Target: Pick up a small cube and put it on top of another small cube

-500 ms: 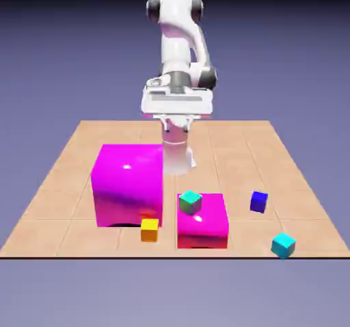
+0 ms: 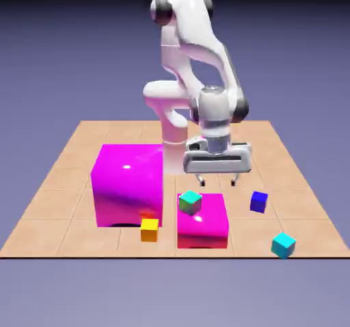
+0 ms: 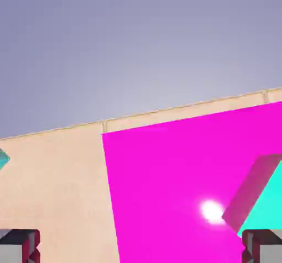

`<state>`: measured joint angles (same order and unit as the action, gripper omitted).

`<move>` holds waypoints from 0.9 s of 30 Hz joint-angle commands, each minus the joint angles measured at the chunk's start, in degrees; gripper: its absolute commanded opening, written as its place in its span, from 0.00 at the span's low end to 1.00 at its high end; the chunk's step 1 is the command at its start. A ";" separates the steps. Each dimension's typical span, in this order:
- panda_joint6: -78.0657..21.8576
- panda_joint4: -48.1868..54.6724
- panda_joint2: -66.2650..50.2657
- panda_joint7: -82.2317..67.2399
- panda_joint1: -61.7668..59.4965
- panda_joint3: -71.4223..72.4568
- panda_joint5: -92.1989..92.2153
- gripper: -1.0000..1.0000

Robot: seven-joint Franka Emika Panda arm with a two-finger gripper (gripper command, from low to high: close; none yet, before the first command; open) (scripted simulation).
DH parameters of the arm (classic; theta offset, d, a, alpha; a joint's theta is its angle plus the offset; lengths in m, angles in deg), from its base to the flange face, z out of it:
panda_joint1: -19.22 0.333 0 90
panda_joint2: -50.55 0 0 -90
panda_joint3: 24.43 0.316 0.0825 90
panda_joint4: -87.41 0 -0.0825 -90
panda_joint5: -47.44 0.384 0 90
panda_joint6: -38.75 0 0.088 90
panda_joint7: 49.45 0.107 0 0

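Exterior view: gripper hanging spread and empty at frame centre; small cube sitting lower right of it on the table, apart. Probably light, rigid; pinching opposite flat faces looks best

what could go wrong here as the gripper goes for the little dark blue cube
1. The open gripper hangs above the smaller magenta block, beside the teal-green cube on top of it. Dropping here could bump that cube or grab it by mistake.
2. The dark blue cube sits off toward the exterior view's right and does not show in the hand view, so alignment is not yet set.
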<state>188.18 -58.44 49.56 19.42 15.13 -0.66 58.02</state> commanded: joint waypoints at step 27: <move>-13.92 14.96 -23.35 18.40 0.89 8.26 0.07 0.00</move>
<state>174.30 -43.49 26.21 37.73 16.02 7.61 58.23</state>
